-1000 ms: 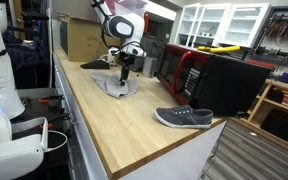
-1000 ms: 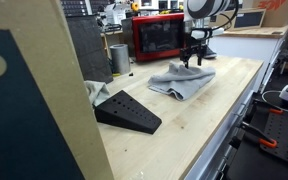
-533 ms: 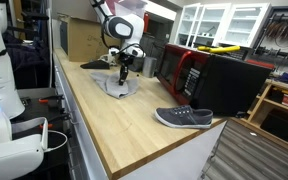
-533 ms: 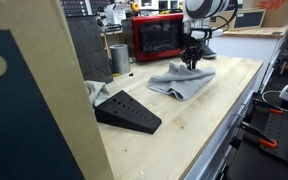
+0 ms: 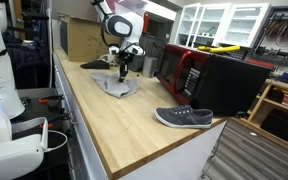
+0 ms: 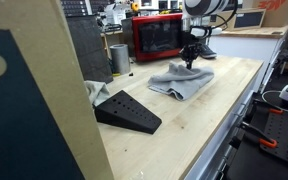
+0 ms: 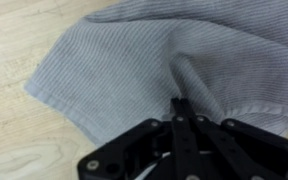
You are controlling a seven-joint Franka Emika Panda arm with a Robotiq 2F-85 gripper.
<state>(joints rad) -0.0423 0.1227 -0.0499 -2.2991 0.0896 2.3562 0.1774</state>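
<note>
In the gripper (image 7: 178, 102), one cloth (image 7: 104, 68)

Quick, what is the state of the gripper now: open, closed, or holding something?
Gripper: closed, pinching a fold of the grey cloth.

In an exterior view the long wooden table (image 5: 114, 125) is seen from one end and from a little above, and the grey cloth (image 5: 117, 86) is far off in the upper middle of the frame. In an exterior view the table (image 6: 174, 130) is looked along from the opposite end, low down. The grey cloth, the gripper (image 5: 123, 72) and the red microwave (image 5: 179, 68) are shared by both. In the wrist view the cloth is seen from very close, from above.
</note>
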